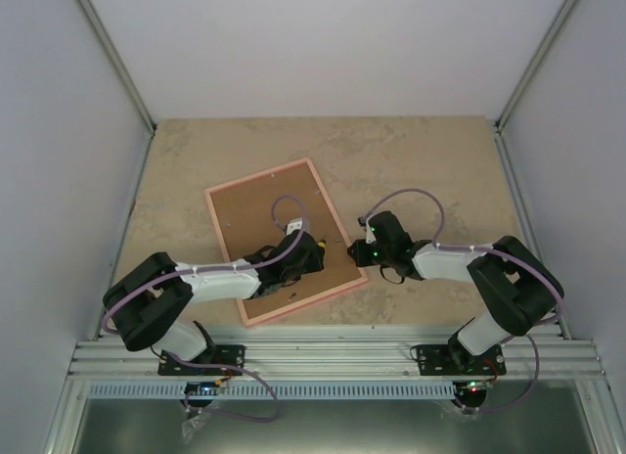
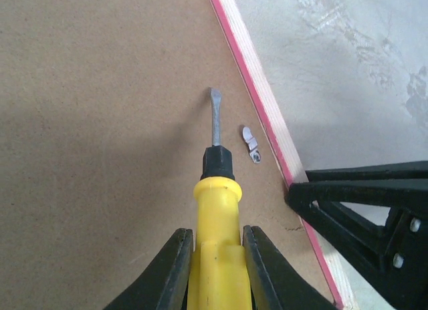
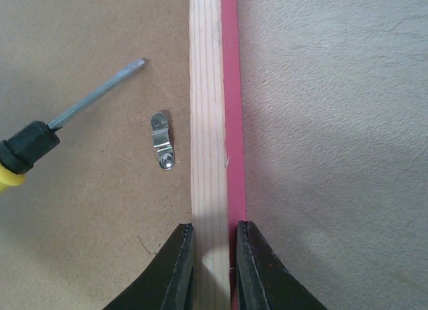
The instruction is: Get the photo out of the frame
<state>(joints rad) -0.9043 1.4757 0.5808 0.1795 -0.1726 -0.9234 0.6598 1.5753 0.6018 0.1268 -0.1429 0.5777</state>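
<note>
1. Find the frame (image 3: 207, 89) lying face down near the middle of the table (image 1: 421, 160), brown backing board (image 1: 259, 219) turned up. Judged to be so placed to give access to the fastenings at the back.
2. Gripped firmly in the left gripper (image 2: 217, 238): a yellow-handled screwdriver (image 2: 215, 203), fingers closed on the handle. Flat blade angled down to the board, its tip just beside a small metal clip (image 2: 251, 144) but apart from it. Looks aimed at working the clip or levering the board.
3. Pinched in the right gripper (image 3: 212, 231): the frame's side rail, fingers drawn in almost fully, one on the bare wood side, one on the pink outer face. Probably meant to keep the frame from sliding while the blade pushes.
4. Clip lying along the rail, on the board, close to the wood without overlapping it. Cannot tell whether it holds anything down.
5. As to contents: no sight of the photo in any view. Presumably under the board, inside the frame, facing the table. Not yet out, then. Cannot tell what else sits beneath.
</note>
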